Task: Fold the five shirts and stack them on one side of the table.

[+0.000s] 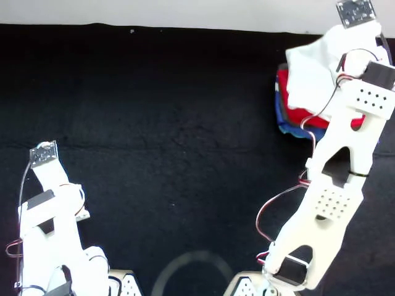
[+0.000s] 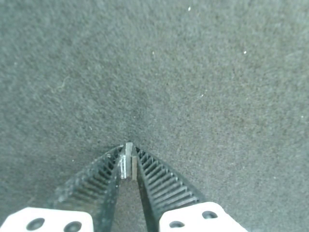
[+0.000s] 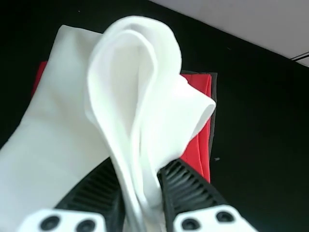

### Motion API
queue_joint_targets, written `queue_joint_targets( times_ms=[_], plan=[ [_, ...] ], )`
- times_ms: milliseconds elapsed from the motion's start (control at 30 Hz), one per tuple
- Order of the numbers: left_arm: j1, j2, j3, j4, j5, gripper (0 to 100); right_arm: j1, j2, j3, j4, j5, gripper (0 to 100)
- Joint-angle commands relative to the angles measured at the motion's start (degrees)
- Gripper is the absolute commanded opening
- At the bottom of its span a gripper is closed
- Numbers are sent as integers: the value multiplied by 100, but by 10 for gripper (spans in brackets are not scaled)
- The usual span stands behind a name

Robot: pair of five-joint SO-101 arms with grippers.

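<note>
The right claw clenched the white shirt, which draped onto the stack of red and blue shirts under it. The left claw was closed on nothing, over the bench. The task seemed nearly done, with laying this shirt flat the likely remainder.

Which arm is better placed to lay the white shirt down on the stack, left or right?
Right. The right tool is shut on the white shirt, held just over the red shirt of the stack. The left tool is shut on nothing, above bare table far from the stack.
</note>
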Motion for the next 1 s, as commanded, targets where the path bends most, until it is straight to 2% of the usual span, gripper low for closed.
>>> queue_joint_targets(
  times_ms=[0, 167, 433, 633, 800, 967],
  plan=[
    [-13, -66, 13, -114, -9, 10, 110, -92, -22, -180, 70, 5],
    [-13, -66, 13, -114, -9, 10, -75, -418, -576, 136, 53, 5],
    [-13, -66, 13, -114, -9, 10, -945, -1209, -998, 840, 44, 5],
    [-13, -66, 13, -114, -9, 10, -1341, -1613, -998, 1226, -352, 5],
    [-13, -66, 13, -114, -9, 10, -1560, -1947, -1007, 1956, -360, 5],
    [-13, -66, 13, -114, -9, 10, -1587, -2229, -998, 2097, -695, 5]
  ],
)
